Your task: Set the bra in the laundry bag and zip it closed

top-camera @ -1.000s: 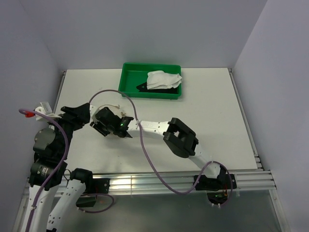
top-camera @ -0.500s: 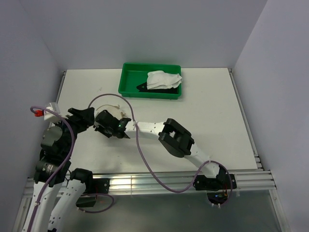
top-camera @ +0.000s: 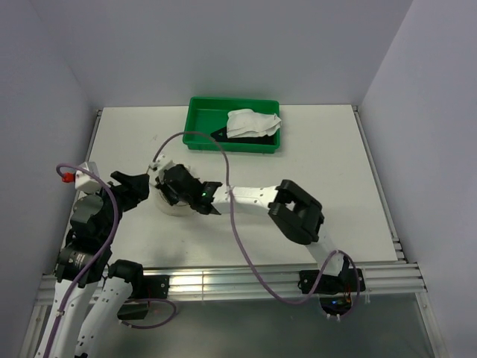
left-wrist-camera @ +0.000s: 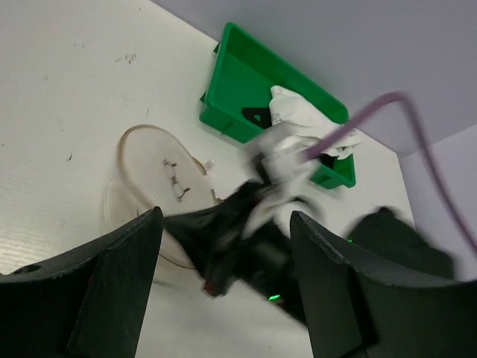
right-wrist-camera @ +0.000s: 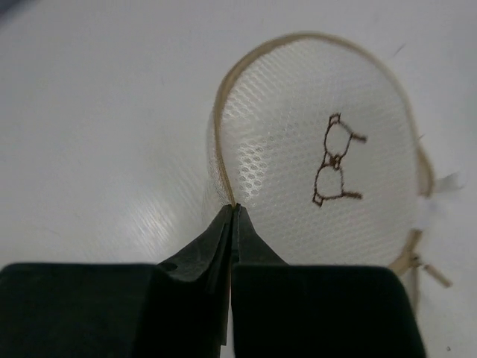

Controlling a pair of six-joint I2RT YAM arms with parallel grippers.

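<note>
The laundry bag (top-camera: 170,208) is a white mesh cylinder with a tan zip rim, lying at the table's left centre. It also shows in the right wrist view (right-wrist-camera: 320,149) and the left wrist view (left-wrist-camera: 153,168). My right gripper (right-wrist-camera: 233,207) is shut on the bag's rim; in the top view it (top-camera: 165,192) sits over the bag. My left gripper (top-camera: 141,190) is open and empty just left of the bag, its fingers (left-wrist-camera: 112,283) wide apart. The black bra (top-camera: 221,135) lies in the green tray, mostly hidden under a white cloth.
The green tray (top-camera: 195,127) stands at the back centre of the table with the white cloth (top-camera: 253,121) in it. A purple cable (top-camera: 223,160) arcs over the right arm. Grey walls close in the back and both sides.
My right gripper has shifted right and a little back, with the bag rim in it. My left arm has come down lower, its gripper still open beside the bag.
</note>
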